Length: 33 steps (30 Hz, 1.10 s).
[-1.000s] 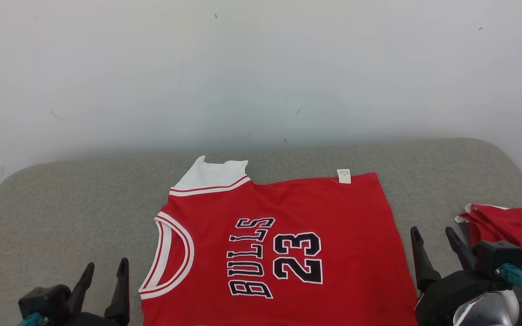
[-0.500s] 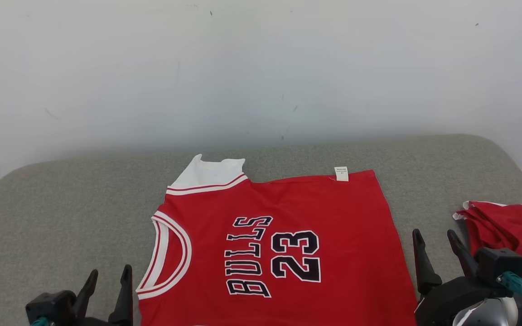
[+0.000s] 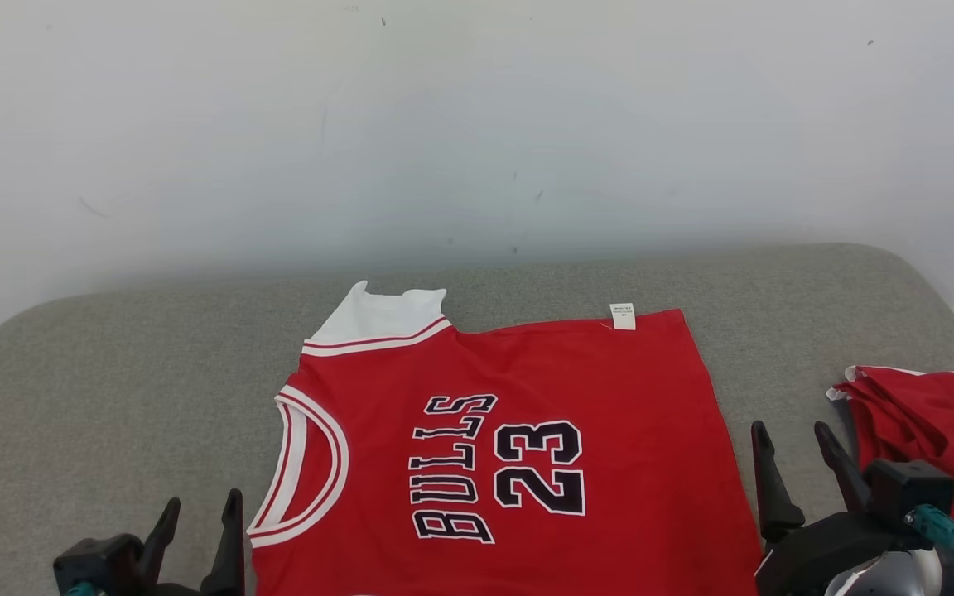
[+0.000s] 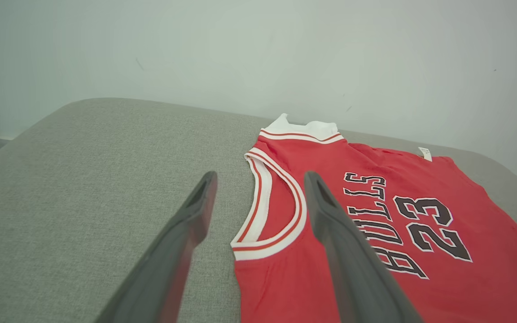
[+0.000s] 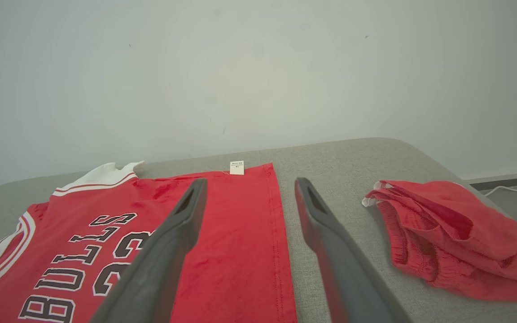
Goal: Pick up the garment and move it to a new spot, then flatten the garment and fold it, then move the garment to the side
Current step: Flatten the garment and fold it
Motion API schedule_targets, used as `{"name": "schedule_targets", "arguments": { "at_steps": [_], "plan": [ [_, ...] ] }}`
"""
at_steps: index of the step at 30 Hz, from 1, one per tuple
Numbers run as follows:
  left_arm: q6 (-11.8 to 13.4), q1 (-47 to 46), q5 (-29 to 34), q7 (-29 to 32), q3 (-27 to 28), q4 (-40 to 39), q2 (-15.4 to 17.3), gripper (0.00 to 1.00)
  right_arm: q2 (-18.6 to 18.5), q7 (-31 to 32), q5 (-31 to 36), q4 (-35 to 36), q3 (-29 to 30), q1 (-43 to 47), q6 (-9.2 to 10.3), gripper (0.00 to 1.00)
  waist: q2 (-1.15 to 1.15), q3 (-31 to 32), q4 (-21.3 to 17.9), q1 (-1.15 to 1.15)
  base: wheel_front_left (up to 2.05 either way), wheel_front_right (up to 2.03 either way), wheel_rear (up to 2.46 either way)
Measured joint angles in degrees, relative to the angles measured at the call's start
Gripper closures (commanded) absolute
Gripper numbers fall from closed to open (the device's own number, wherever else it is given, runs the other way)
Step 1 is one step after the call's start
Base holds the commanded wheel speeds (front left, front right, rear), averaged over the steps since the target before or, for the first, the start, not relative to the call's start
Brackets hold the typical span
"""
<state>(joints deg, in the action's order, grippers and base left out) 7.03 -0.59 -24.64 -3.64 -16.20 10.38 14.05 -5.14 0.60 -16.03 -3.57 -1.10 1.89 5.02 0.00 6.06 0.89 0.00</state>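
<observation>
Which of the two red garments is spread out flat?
The jersey printed BULLS 23, in the middle of the table. The other red garment, at the robot's right, lies crumpled in a heap.

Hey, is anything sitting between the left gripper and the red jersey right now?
Nothing visible. The left gripper, open, is beside the jersey at its neckline, with bare grey surface between. The crumpled red garment lies off on the far side, beyond the right gripper, apart from the jersey.
</observation>
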Motion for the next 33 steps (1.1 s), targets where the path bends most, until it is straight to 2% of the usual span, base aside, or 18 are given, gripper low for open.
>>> {"name": "schedule_targets", "arguments": {
  "at_steps": [4, 8, 12, 25, 33],
  "plan": [
    [0.00, 0.01, 0.00, 0.58, -0.80, 0.94, -0.05, 0.00, -0.13, 0.18, 0.00, -0.84, -0.60, -0.12, -0.57, 0.00, 0.00, 0.07, 0.00, 0.00, 0.00, 0.00, 0.00],
    [-0.12, 0.46, -0.15, 5.36, -2.68, 3.89, 0.16, 0.00, -0.59, 3.04, 0.00, -3.20, -1.49, -0.15, -1.16, 0.00, 0.00, 0.11, 0.11, 0.00, 0.00, 0.00, 0.00],
    [-1.79, 1.08, -1.41, 10.62, -4.69, 6.08, 0.05, 0.00, -1.63, 6.00, 0.09, -5.31, -2.75, -0.18, -2.03, 0.00, 0.00, 0.01, 0.31, 0.00, 0.00, 0.00, 0.00],
    [-2.54, 2.80, -5.28, 23.96, -6.87, 8.05, -1.04, 0.00, -2.98, 15.36, 0.35, -9.31, -3.71, -0.26, -1.97, 0.00, 0.00, -0.61, 0.95, 0.00, 0.00, 0.00, 0.00],
    [-2.50, 4.00, -6.10, 29.80, -7.34, 8.49, -0.91, 0.00, -4.25, 19.16, 2.27, -11.00, -4.15, -0.20, -1.04, 0.00, 0.00, -0.65, 1.02, 0.00, 0.00, 0.00, 0.00]
  ]
}}
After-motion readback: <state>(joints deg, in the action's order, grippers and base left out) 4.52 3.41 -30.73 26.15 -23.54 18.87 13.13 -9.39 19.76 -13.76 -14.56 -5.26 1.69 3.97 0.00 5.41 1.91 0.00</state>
